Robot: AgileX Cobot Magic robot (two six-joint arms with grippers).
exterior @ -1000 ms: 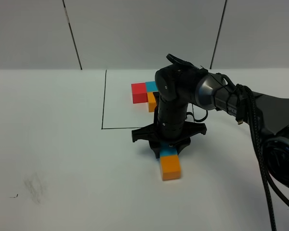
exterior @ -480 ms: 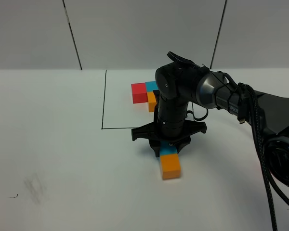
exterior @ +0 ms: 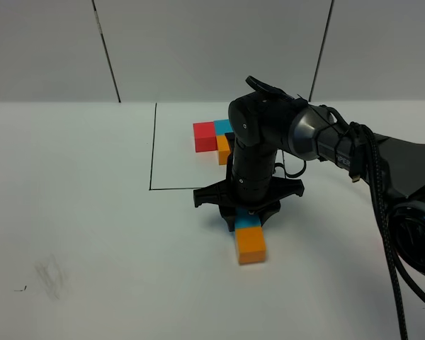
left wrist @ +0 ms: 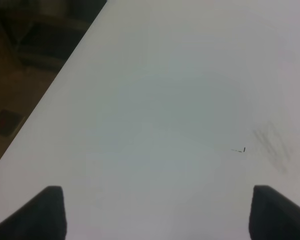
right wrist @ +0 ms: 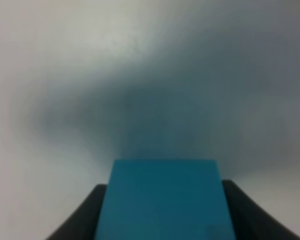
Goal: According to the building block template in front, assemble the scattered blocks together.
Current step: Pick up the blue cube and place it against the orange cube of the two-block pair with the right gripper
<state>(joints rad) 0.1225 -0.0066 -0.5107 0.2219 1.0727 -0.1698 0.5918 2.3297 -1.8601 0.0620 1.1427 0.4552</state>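
Holding blue block [right wrist: 162, 200] shut between right fingers [exterior: 248, 218], touching orange block [exterior: 251, 245] just beside them. Square the faces, then release straight up, no dragging. Template [exterior: 214, 136] beyond fingers. Left fingers [left wrist: 157, 210] spread wide, empty.

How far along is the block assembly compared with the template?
Done: the blue block sits flush against the orange block, like the blue-orange pair in the template. In hand: the right gripper is closed on the blue block. Left: the red block, which no view shows and which may be hidden behind the arm, must join the blue one.
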